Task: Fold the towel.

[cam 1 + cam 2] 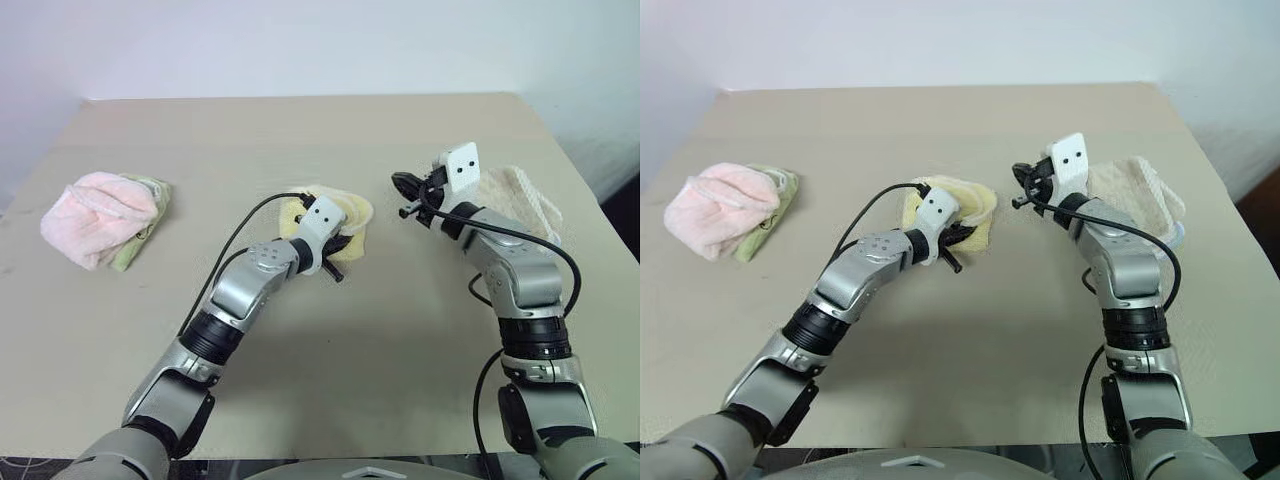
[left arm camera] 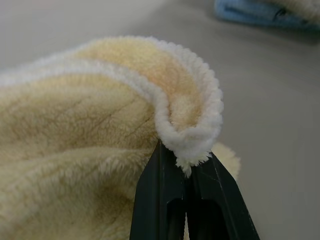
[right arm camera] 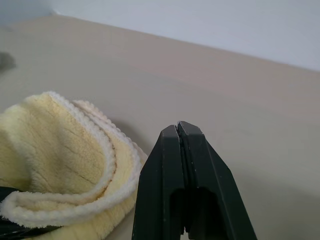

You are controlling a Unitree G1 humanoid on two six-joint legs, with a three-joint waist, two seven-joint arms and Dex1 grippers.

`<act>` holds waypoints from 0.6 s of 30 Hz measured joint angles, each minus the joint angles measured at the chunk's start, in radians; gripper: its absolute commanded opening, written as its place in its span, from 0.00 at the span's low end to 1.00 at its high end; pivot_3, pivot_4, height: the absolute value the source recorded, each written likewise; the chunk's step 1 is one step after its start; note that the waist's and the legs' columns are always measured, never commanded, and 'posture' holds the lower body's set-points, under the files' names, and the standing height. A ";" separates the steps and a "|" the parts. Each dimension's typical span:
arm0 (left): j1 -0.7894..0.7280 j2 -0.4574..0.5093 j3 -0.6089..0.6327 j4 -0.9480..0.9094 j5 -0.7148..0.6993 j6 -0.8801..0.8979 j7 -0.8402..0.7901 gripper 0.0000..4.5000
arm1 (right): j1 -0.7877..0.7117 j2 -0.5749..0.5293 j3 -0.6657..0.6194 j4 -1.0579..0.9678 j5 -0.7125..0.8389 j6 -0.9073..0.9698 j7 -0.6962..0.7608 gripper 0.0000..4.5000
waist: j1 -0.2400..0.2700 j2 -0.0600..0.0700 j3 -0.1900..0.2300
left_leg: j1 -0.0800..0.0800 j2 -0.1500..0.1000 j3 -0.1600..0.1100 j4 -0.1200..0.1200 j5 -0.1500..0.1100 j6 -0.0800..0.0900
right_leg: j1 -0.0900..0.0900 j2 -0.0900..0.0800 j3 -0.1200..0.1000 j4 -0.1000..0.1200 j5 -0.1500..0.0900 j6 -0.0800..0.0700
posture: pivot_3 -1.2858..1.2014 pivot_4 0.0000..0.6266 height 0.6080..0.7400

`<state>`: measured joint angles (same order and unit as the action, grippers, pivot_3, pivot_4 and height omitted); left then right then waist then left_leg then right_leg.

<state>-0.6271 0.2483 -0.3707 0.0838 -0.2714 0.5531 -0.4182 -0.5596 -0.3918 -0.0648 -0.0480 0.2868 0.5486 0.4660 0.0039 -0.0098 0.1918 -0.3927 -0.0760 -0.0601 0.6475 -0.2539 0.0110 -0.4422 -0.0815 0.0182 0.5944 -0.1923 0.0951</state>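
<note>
The towel [image 1: 356, 211], pale yellow terry with a white edge, lies bunched in a small folded heap at the middle of the table. My left gripper [image 2: 186, 162] reaches into its near side, and its black fingers are shut on a curled-up piece of the towel's white edge [image 2: 192, 145]. My right gripper [image 1: 405, 184] hovers above the table just to the right of the towel. It points toward the towel, and its fingers [image 3: 178, 131] are shut with nothing between them.
A pink fluffy towel [image 1: 98, 215] rests on a green cloth [image 1: 143, 236] at the table's left. A beige cream towel [image 1: 518, 198] lies at the right edge behind my right arm, with something blue [image 2: 250, 12] under it. Bare tabletop [image 1: 400, 330] spans the front.
</note>
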 measured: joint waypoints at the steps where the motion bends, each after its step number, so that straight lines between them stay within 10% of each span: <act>1: 0.000 -0.005 0.011 -0.001 -0.001 -0.002 -0.008 0.30 | 0.001 0.000 0.000 -0.005 0.001 0.004 -0.001 0.00 | 0.000 0.000 0.000 | 0.000 0.000 0.000 0.000 0.000 0.000 | 0.000 0.000 0.000 0.000 0.000 0.000 | 0.52 0.24 0.93; 10: 0.059 -0.029 0.161 -0.122 -0.068 0.018 -0.059 0.98 | 0.014 0.000 0.003 -0.017 0.002 0.007 -0.002 0.00 | 0.002 0.000 0.000 | 0.000 0.000 0.000 0.000 0.000 0.000 | 0.000 0.000 0.000 0.000 0.000 0.000 | 0.52 0.24 0.93; 14: 0.113 -0.032 0.247 -0.231 -0.131 0.049 -0.051 0.99 | 0.010 0.005 0.013 -0.019 0.006 0.013 0.011 0.00 | -0.001 0.000 0.000 | 0.000 0.000 0.000 0.001 0.000 0.000 | 0.000 0.000 0.000 0.000 0.000 0.000 | 0.52 0.24 0.93; 18: 0.124 0.014 0.325 -0.261 -0.118 0.050 -0.001 0.78 | 0.009 0.025 0.026 -0.048 0.025 0.036 0.019 0.00 | 0.000 0.000 0.000 | 0.001 0.000 0.000 0.001 0.000 0.000 | 0.000 0.001 0.000 0.001 0.000 0.000 | 0.52 0.24 0.93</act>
<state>-0.5028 0.2628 -0.0453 -0.1777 -0.3895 0.6027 -0.4190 -0.5503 -0.3673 -0.0388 -0.0957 0.3122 0.5844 0.4852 0.0036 -0.0098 0.1918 -0.3920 -0.0756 -0.0602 0.6481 -0.2538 0.0109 -0.4421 -0.0809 0.0181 0.5955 -0.1923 0.0952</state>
